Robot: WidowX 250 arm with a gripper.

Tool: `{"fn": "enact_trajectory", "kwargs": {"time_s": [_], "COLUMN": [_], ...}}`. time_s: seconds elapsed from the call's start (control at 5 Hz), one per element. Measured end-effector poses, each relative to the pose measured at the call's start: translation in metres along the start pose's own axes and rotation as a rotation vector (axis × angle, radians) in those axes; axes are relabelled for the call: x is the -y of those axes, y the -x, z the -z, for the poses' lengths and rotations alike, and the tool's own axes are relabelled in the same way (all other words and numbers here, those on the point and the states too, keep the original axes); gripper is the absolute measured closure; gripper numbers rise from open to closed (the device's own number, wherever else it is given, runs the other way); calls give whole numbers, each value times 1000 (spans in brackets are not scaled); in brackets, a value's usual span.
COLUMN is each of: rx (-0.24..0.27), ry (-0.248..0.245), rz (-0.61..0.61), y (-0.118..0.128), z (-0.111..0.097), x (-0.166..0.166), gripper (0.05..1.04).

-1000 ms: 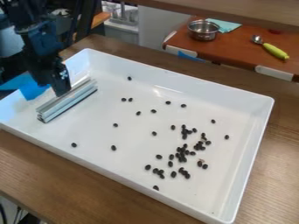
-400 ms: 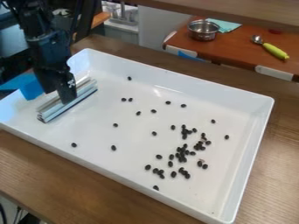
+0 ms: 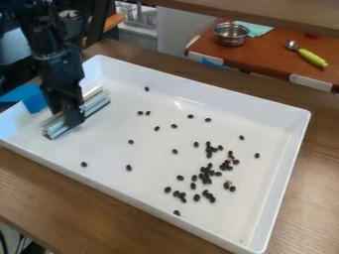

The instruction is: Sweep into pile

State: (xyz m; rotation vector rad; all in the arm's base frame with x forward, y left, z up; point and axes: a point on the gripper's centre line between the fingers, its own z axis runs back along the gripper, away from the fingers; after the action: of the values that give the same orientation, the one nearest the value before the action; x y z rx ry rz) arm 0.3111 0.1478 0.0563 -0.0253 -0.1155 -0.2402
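Dark beans (image 3: 181, 177) lie scattered in the tray (image 3: 281, 178), thickest toward the view's lower right – a silvery bar (image 3: 96, 104) rests at the left, the gripper (image 3: 74, 118) right at it, whether clamped I can't tell – all on a wooden table (image 3: 66, 208)

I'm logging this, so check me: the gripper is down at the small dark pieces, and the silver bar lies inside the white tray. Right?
Not quite. The camera view shows the gripper at the silver bar, not the small dark pieces; the bar does lie inside the white tray.
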Motion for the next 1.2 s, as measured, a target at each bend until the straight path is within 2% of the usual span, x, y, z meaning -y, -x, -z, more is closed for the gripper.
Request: {"fn": "enact_trajectory", "kwargs": {"time_s": [0.2, 0.4, 0.8, 1.2], "rx": [-2, -12, -19, 17], "ry": [4, 38, 62, 23], "rz": [21, 55, 96, 112], "y": [1, 7, 6, 2], "z": [1, 0, 1, 5], "x": [7, 26, 57, 81], "gripper": [684, 700, 700, 700]}}
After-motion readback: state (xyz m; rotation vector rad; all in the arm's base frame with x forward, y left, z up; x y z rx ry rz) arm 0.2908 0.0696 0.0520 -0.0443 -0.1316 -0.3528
